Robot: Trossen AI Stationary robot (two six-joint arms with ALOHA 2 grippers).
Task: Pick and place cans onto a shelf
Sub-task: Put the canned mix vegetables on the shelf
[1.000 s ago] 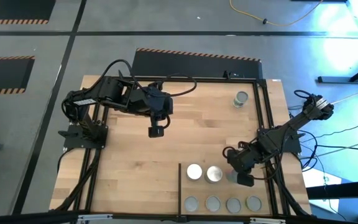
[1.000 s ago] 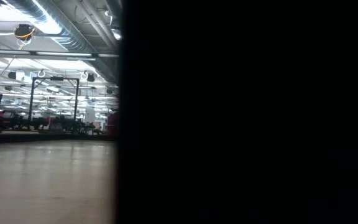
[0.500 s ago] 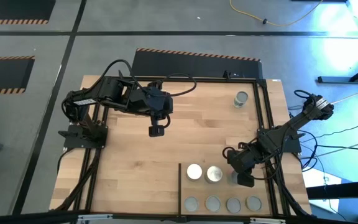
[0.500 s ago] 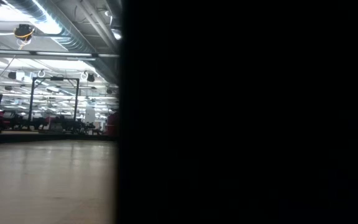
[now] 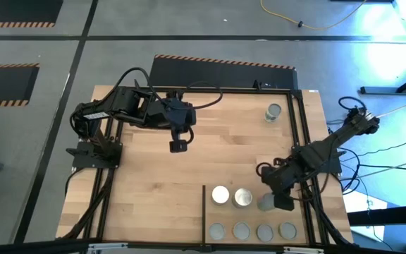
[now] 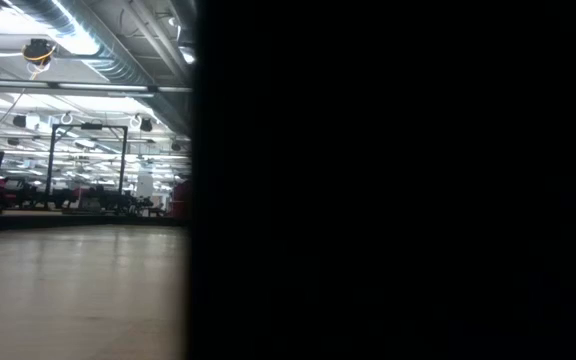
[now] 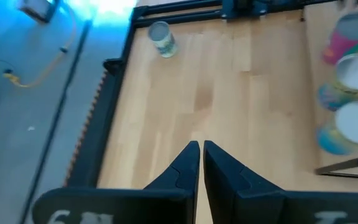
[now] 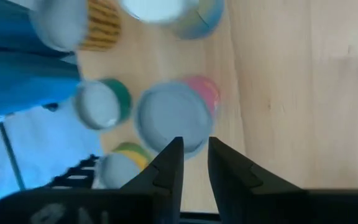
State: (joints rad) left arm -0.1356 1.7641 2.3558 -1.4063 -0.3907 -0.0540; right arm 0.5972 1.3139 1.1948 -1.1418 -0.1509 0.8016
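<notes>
I had the right end effector [image 5: 282, 202] over the shelf [image 5: 298, 219] at the bench's [image 5: 146, 176] five o'clock corner, its fingers slightly parted just above a pink-sided can [image 8: 174, 116], holding nothing. I judged that can freshly set beside two others [image 5: 220, 195], behind a front row of four [image 5: 240, 230], packed close to leave room. One can [image 5: 273, 111] waited alone at one o'clock, well apart. The left end effector [image 5: 178, 146] hung over bare wood near eleven o'clock, fingers nearly together and empty, clear of the work. No label was legible to me.
</notes>
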